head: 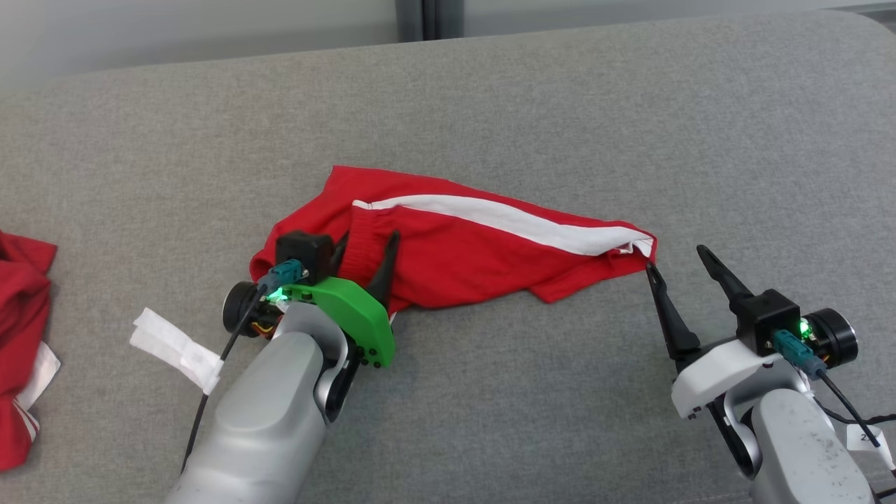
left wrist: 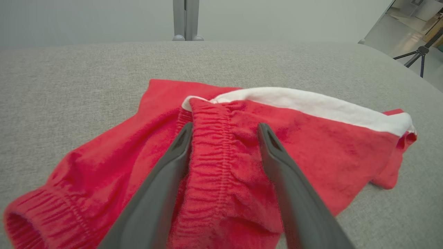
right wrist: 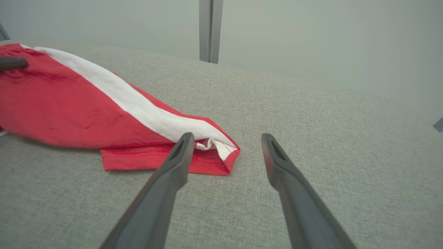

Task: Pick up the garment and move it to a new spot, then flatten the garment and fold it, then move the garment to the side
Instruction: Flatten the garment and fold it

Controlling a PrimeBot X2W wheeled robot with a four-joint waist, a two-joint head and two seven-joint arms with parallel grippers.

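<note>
The garment (head: 476,259) is a pair of red shorts with a white side stripe, lying crumpled on the grey padded surface (head: 490,119). My left gripper (head: 369,238) is at its left end, open, with its two fingers straddling a raised ridge of the elastic waistband (left wrist: 207,155); the left wrist view shows that gripper (left wrist: 225,128) with red cloth bulging between the fingers. My right gripper (head: 675,257) stands open at the garment's right end. Its left finger (right wrist: 180,155) is above and just short of the leg hem (right wrist: 214,162), and bare surface lies between the fingers of that gripper (right wrist: 225,136).
Another red and white garment (head: 21,301) lies at the left edge of the surface. A white tag (head: 175,346) hangs off my left arm's cable. A grey post (head: 427,17) stands beyond the far edge, and a tripod (left wrist: 417,57) stands off to the right.
</note>
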